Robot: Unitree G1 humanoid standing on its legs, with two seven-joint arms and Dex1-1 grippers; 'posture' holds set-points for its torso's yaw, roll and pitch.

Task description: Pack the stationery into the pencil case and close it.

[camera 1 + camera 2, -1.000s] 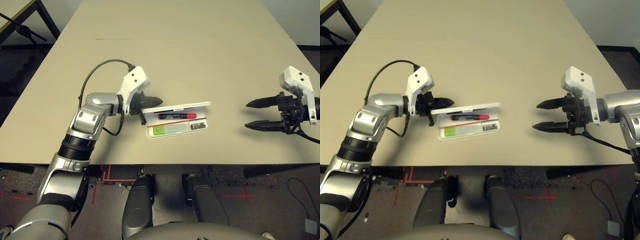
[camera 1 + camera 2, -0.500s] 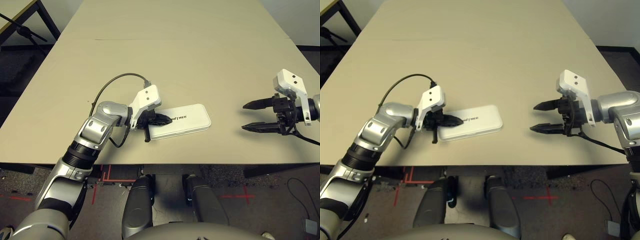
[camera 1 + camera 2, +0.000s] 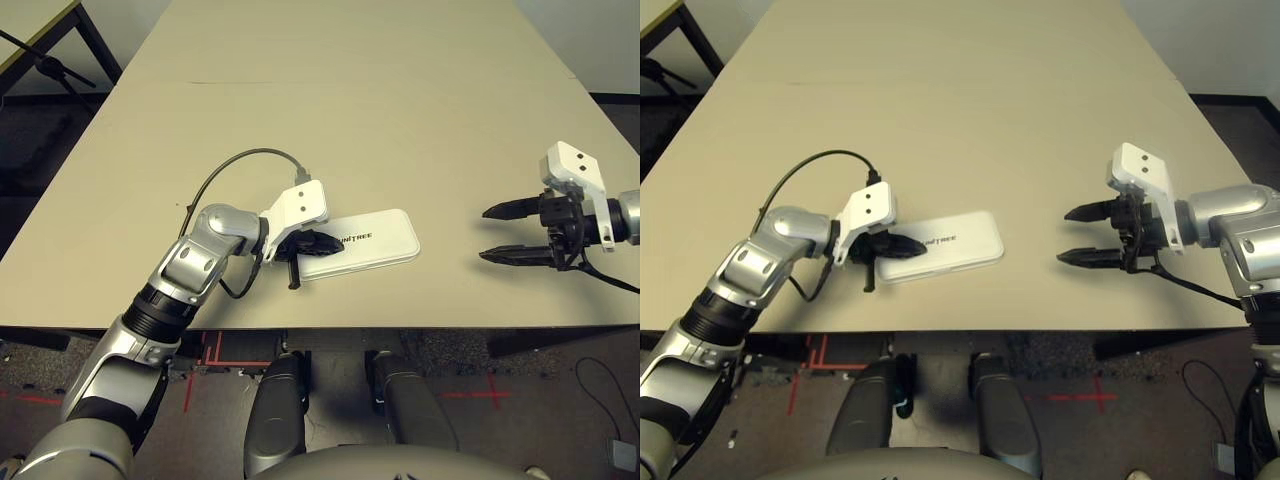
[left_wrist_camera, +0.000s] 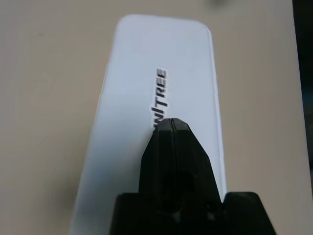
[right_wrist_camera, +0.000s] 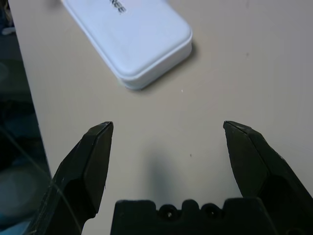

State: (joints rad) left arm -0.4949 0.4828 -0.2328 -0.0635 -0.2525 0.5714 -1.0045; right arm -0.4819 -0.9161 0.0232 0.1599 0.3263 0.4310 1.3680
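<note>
The left gripper, its fingers together, is pressing on the lid of the pencil case, which is lying shut, while the right gripper is waiting wide apart well beside the case, so probably only lifting away remains.

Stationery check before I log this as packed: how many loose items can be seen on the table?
0. The pencil case lies closed on the table, under the left hand; anything inside is hidden.
</note>
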